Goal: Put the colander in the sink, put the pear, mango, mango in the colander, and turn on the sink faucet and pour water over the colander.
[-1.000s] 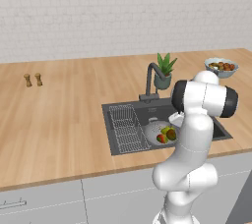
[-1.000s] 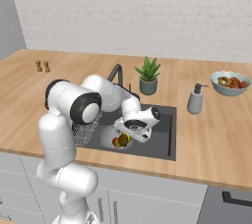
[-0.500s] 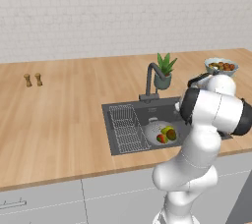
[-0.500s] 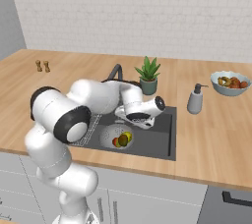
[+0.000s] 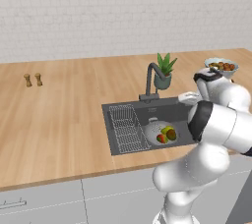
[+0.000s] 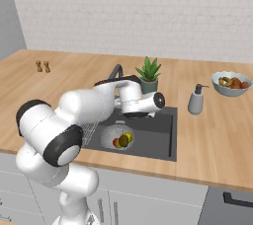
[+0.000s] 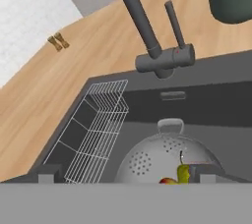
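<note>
Fruit loaded in colander [image 7: 165, 161] | I'd push faucet [image 7: 147, 31] lever [image 7: 174, 24] ahead of claw: stiff, slim, slick | claw spread: cannot tell

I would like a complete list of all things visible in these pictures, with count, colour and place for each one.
sink: one, dark grey, recessed in the counter.
wire rack: one, pale, left part of the basin.
colander: one, light grey, in the basin.
fruit: three pieces, yellow-green and reddish, in the colander.
sink faucet: one, dark grey, behind the basin; no water visible.
potted plant: one, green, beside the faucet.
soap dispenser: one, grey, right of the basin.
fruit bowl: one, pale, far right.
shakers: two, brown, far left.
counter: one, wooden.
gripper: one, over the basin.
</note>
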You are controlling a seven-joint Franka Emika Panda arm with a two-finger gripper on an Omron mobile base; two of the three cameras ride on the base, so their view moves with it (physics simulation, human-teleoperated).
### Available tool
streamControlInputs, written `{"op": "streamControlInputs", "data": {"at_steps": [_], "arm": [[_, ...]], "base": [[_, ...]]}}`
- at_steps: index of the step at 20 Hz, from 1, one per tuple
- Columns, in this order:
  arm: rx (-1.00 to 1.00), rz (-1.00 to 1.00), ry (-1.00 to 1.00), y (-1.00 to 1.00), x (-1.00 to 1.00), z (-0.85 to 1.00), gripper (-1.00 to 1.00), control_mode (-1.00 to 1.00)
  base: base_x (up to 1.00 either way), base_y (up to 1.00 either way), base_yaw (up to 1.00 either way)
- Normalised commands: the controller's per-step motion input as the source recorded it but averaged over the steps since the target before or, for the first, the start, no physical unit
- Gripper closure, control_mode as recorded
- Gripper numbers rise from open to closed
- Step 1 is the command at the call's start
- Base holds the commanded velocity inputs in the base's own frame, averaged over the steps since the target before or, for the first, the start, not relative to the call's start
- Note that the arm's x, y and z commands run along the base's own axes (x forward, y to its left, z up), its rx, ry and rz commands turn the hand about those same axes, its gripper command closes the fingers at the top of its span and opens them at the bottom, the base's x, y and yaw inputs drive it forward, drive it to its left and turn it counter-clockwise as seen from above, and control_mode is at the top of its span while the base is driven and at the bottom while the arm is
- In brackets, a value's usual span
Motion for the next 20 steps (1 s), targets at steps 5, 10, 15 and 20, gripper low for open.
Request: {"op": "streamControlInputs", "data": {"at_steps": [5, 10, 15, 20], "arm": [[-0.05, -0.05, -0.21, 0.0, 0.0, 0.05, -1.0, -1.0], [0.0, -0.04, -0.27, 0.0, 0.0, -0.06, -1.0, -1.0], [0.0, -0.04, -0.19, 0.0, 0.12, -0.03, -1.0, -1.0], [0.0, -0.03, -0.11, 0.0, 0.17, -0.04, -1.0, -1.0]], "base": [[0.0, 0.0, 0.0], [0.0, 0.0, 0.0], [0.0, 0.0, 0.0], [0.0, 0.0, 0.0]]}}
